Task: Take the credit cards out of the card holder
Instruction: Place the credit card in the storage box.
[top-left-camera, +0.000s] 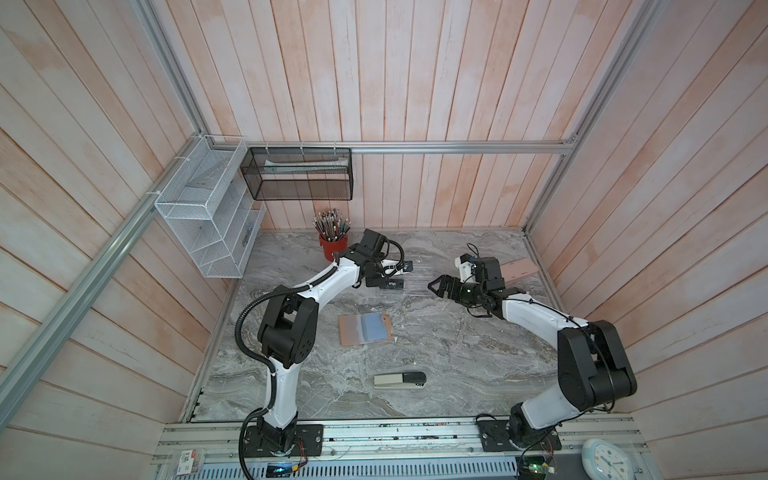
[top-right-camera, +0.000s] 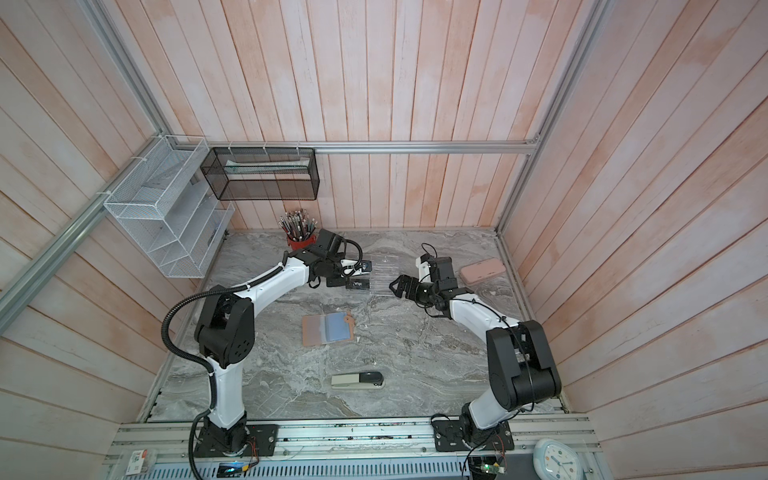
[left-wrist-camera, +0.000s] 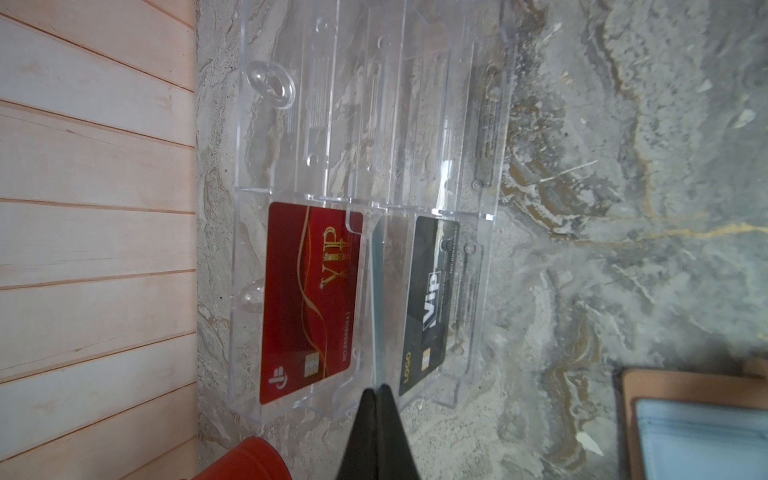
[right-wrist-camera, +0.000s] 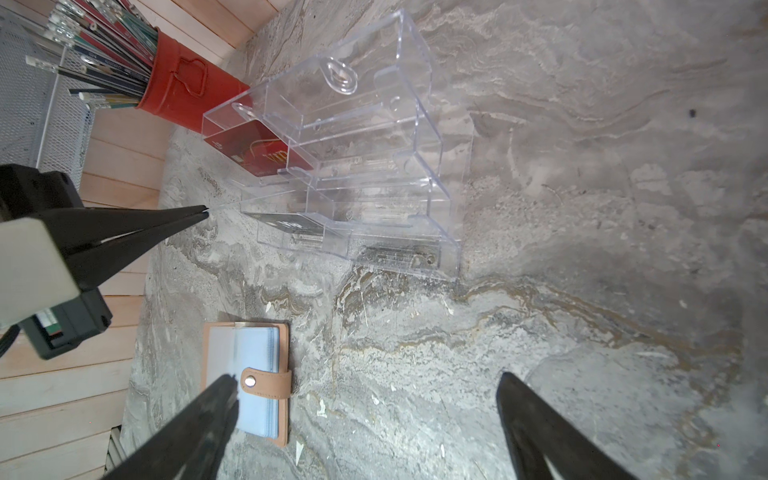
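Left gripper tight on teal card at edge of rack; right gripper spread over open tabletop

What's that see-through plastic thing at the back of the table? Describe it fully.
The clear rack looks like acrylic, with stepped pockets and keyhole-shaped holes. It rests on the marble table beside the red pencil pot. One pocket holds a red VIP card, another a black card. The shut left gripper sits at its edge.
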